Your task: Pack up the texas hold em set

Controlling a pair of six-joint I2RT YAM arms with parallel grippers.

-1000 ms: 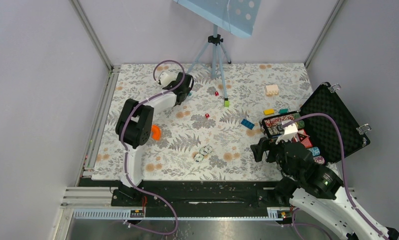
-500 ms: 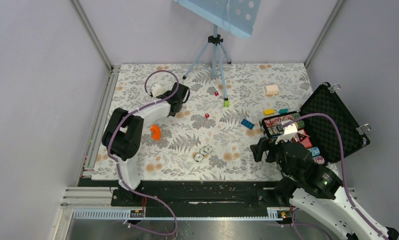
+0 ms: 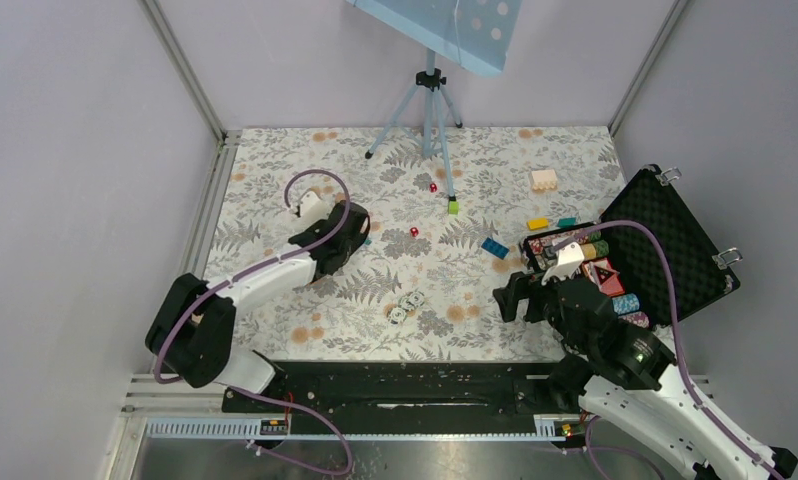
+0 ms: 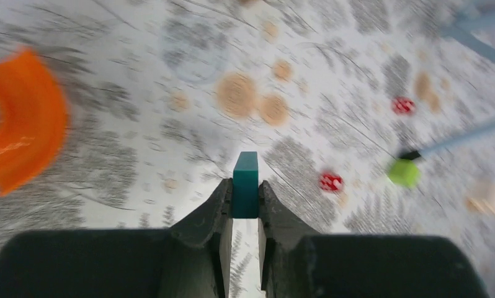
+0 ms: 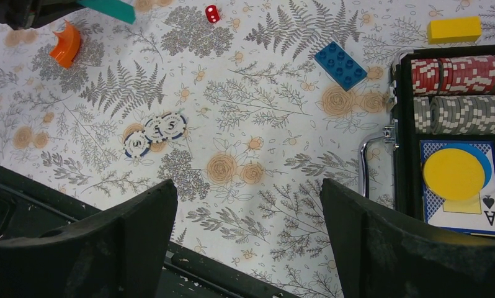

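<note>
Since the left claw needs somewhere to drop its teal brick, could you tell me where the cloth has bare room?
Bare: the far-left corner between the tripod leg and the left rail, and the near strip between the three chips and the case, right claw overhead. Crowded: around the dice, green brick, blue brick and yellow brick.

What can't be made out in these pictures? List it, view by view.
Top view: the teal brick held by the left gripper is nearly hidden by that wrist; the right arm covers part of the case.
Left wrist: motion blur, dice pips unreadable; orange piece cut by the left edge.
Right wrist: case cut by the right edge; yellow disc covers much of the card.
</note>
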